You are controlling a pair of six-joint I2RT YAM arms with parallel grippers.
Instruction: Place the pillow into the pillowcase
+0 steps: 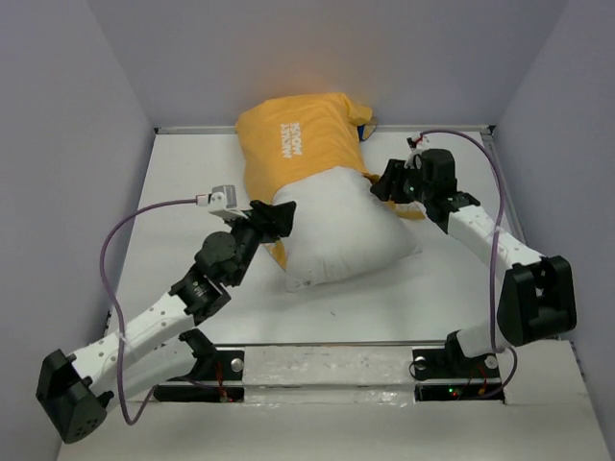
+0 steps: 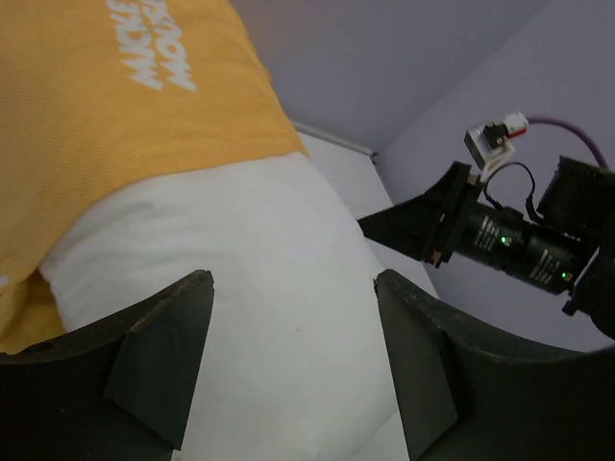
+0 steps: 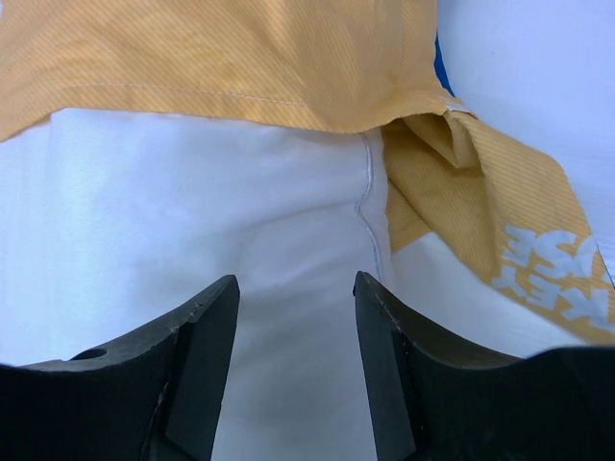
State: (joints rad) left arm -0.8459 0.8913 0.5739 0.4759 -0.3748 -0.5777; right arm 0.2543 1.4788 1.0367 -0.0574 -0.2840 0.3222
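Left tool (image 1: pixel 279 214) released, right tool (image 1: pixel 383 181) released, both reaching inward, flanking pillow (image 1: pixel 348 230) half inside pillowcase (image 1: pixel 298 139).

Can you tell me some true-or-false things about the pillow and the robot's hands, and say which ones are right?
1. The pillow is all the way inside the pillowcase. False: its near half sticks out.
2. The pillowcase side facing up is yellow-orange with white letters. True.
3. The left gripper is shut on the pillow. False: it is open.
4. The right gripper is open. True.
5. The two grippers are on opposite sides of the pillow. True.
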